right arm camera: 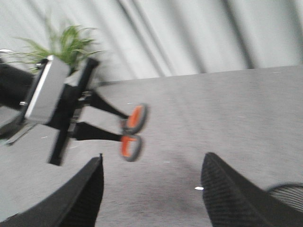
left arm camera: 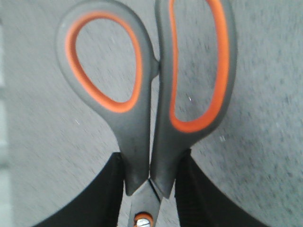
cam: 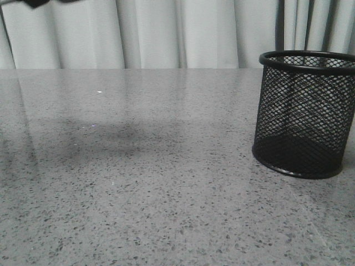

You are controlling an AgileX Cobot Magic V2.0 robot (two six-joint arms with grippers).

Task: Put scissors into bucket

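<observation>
The bucket is black metal mesh with a smooth solid rim, the table glossy speckled grey stone, and between the left fingers the scissors show matt grey plastic handles lined orange.

Right pincer: black textured fingers. Left pincer: black, grey housing.

Scissors blades hidden, handles cropped
</observation>
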